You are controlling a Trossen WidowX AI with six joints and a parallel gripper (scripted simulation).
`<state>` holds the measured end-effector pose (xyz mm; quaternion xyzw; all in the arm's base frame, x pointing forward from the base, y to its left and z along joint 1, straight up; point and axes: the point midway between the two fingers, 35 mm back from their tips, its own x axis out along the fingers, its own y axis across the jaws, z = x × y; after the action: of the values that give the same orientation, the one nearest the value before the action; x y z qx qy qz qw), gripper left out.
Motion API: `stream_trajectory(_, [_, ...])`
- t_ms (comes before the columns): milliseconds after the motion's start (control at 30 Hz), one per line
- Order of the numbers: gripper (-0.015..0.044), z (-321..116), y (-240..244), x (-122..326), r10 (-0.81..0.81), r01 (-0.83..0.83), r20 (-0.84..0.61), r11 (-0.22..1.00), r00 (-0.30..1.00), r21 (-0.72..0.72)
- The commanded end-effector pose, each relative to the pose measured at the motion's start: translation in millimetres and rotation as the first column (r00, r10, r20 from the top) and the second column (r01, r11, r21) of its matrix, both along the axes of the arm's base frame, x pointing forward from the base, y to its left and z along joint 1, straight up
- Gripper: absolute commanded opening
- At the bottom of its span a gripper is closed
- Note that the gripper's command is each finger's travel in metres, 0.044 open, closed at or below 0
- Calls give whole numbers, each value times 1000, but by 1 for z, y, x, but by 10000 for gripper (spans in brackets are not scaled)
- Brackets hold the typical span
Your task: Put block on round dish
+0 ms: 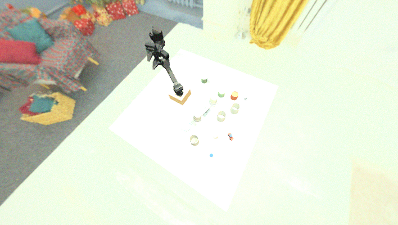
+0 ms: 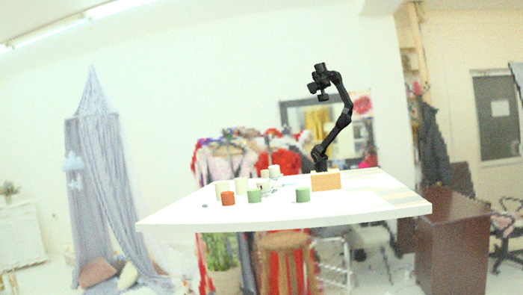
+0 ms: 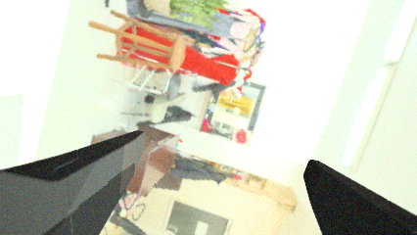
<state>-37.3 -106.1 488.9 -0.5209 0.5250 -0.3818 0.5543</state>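
Note:
On the small balance (image 1: 206, 111) (image 2: 274, 190) stand two upright off-white cups. One cup (image 1: 197, 117) (image 2: 274, 170) is on the end nearer the arm base in the exterior view and stands higher. The other cup (image 1: 213, 100) (image 2: 263, 185) stands lower, so the beam is tilted. No block is visible; what is under either cup is hidden. A faint pale bluish shape, apparently the round dish (image 2: 288, 184), lies beside the balance; nothing shows on it. My gripper (image 1: 151, 62) (image 2: 317, 93) (image 3: 225, 154) is open and empty, high above the table and away from both cups.
Loose off-white cups (image 1: 194, 140) (image 1: 221, 116) (image 1: 235, 108), green cups (image 1: 221, 93) (image 1: 204, 79) and a red-orange cup (image 1: 234, 95) stand around the balance. Small things lie farther out: a blue one (image 1: 211, 155), a red-and-blue one (image 1: 230, 136) and a grey one (image 1: 245, 98) (image 2: 205, 204).

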Motion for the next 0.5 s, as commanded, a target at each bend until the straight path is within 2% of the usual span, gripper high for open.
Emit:
stream_trajectory(0, [426, -1, 0, 1, 3, -3, 4, 1000, 1000, 2])
stream_trajectory(33, [440, -2, -2, 4, 12, -12, 17, 1000, 1000, 9])
stream_trajectory(467, [440, -60, -16, 91, 159, -239, 339, 949, 927, 208])
